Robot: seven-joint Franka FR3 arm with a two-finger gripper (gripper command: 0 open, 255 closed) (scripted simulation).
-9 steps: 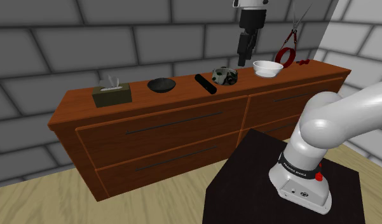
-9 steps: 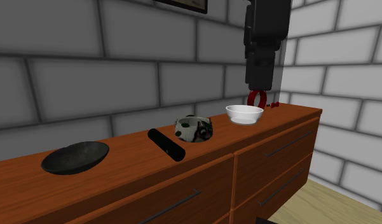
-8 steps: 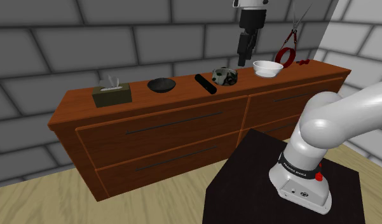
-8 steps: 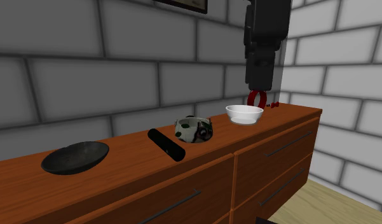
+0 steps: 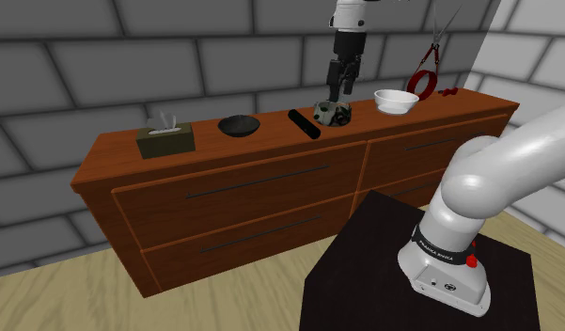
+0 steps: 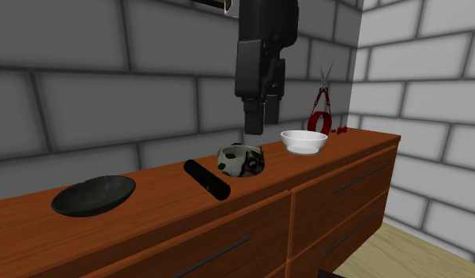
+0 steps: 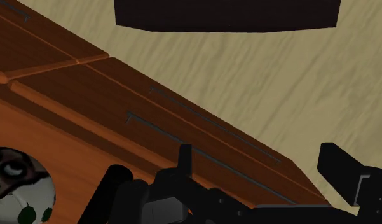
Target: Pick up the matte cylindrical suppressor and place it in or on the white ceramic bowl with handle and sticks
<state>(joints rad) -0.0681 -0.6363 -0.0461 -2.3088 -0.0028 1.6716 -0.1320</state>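
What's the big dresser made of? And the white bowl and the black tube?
The dresser looks like wood: reddish-brown with grain streaks. The white bowl is smooth and plain white, maybe ceramic, though that's open. The black tube is dull black with no shine; metal or plastic, I cannot tell.

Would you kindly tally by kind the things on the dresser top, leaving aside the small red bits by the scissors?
Bowls: 3 (dark bowl, patterned bowl, white bowl)
Black cylinder: 1
Tissue box: 1
Red-handled scissors: 1
Total: 6
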